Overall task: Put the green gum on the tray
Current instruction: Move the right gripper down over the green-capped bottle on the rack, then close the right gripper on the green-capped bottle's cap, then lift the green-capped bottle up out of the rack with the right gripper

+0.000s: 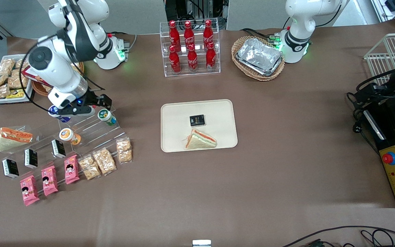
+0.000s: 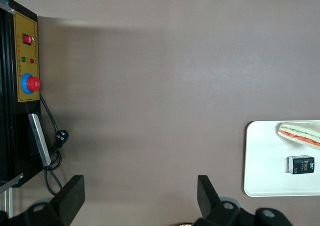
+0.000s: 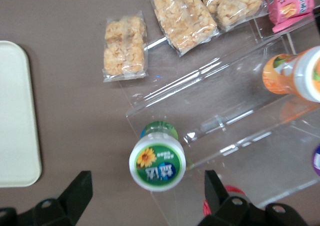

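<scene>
The pincer [image 3: 145,196], spread wide, hovers above the green gum [image 3: 157,162] standing on the clear stepped rack [image 3: 225,126], well apart from the tray [image 1: 218,113].

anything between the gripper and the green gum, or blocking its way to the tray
Nothing visible. The open gripper hangs just above the green gum on the clear stand. Bare table lies between it and the tray, which has free room beside the sandwich and black box.

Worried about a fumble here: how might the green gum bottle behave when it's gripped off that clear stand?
The green gum looks rigid, so it should hold its shape between the open gripper fingers. Round and glossy, it may slip or twist. Standing at the edge of the clear acrylic stand, it could tip and roll if nudged.
</scene>
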Robot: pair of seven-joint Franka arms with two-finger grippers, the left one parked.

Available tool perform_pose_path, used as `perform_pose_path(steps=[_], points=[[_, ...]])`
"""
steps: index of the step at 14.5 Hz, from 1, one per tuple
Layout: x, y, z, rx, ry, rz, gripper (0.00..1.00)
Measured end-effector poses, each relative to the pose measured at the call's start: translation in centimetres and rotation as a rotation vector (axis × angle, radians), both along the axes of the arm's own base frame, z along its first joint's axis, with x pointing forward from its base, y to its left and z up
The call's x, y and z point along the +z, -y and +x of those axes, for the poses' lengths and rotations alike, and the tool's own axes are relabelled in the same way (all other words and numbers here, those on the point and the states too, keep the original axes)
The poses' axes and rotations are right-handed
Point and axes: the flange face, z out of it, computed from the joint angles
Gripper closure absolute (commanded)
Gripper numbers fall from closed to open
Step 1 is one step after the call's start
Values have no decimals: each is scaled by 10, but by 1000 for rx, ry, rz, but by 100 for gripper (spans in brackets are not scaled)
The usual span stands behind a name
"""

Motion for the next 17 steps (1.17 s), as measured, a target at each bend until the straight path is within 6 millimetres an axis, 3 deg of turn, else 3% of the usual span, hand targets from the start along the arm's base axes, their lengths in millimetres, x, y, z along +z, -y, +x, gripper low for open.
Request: perform_pose_path(steps=[4, 8, 14, 17], points=[[-41, 0, 0, -2, 7, -2, 0], [-54, -1, -2, 0, 7, -3, 2], [-57, -1, -4, 1, 8, -3, 48], [-57, 0, -4, 1, 8, -3, 52]])
